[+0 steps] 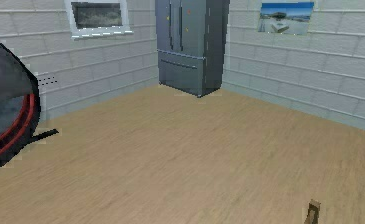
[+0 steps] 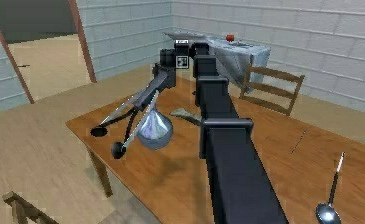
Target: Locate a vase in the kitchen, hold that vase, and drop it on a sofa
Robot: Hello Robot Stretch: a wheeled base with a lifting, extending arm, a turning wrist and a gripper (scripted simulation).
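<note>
In the arm side view, my dark arm (image 2: 225, 130) reaches out over a wooden table (image 2: 290, 160). The gripper (image 2: 110, 140) stands at its far end, with thin fingers (image 2: 130, 105) slanting down toward the table's left edge. A round, silvery-blue, vase-like thing (image 2: 155, 130) sits right beside the fingers, with the tabletop behind it. I cannot tell whether the gripper holds it or whether it stands on the table.
A ladle (image 2: 330, 195) and a small metal utensil (image 2: 190, 118) lie on the table. A wooden chair (image 2: 272, 85) stands behind it, a table draped with a pale cloth farther back. The forward view shows open wood floor (image 1: 190, 150), a grey fridge (image 1: 190, 45), and a dark round thing (image 1: 8, 100) at the left.
</note>
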